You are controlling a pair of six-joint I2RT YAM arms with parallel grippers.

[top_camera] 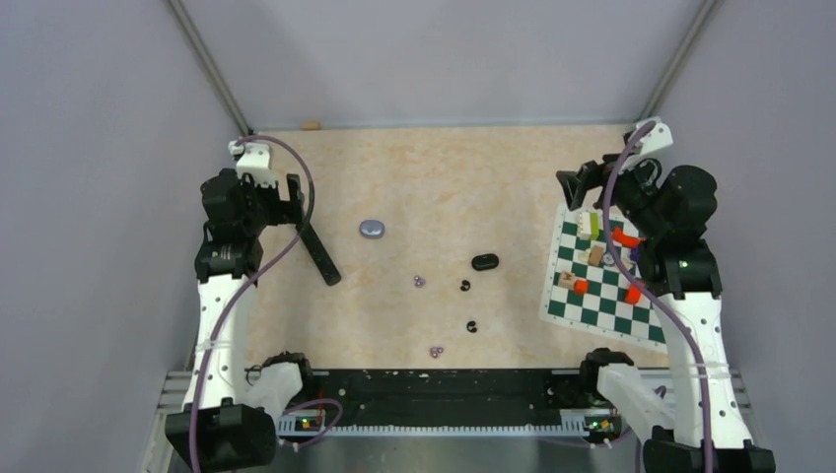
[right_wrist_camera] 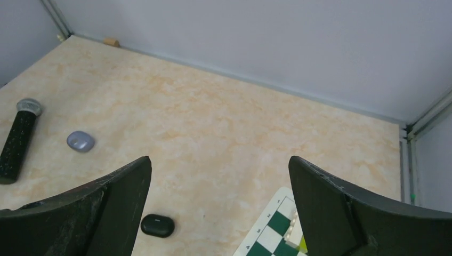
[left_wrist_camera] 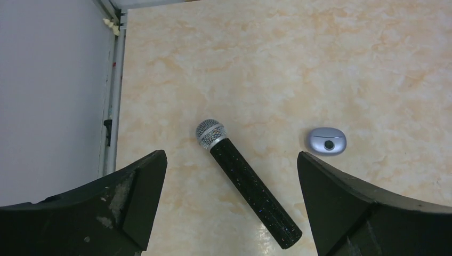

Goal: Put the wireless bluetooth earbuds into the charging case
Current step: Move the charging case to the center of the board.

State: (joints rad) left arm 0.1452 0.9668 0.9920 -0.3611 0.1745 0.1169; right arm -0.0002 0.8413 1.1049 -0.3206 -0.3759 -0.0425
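Overhead camera, plus one per wrist.
Wrist views look down between their fingers [left_wrist_camera: 133, 202]; both see the microphone [left_wrist_camera: 245, 184] and lilac case [left_wrist_camera: 328, 141] ahead.

Cream marbled tabletop [top_camera: 444, 168]; pale purple oval case [top_camera: 372, 230]; glossy black oval case [top_camera: 484, 262]; tiny black earbuds [top_camera: 465, 286]; tiny pale purple earbuds [top_camera: 419, 281]; green-and-white chequered board [top_camera: 601, 315].

Pale grey walls [top_camera: 424, 59] enclose a beige marbled tabletop [top_camera: 444, 177] under soft, even light.
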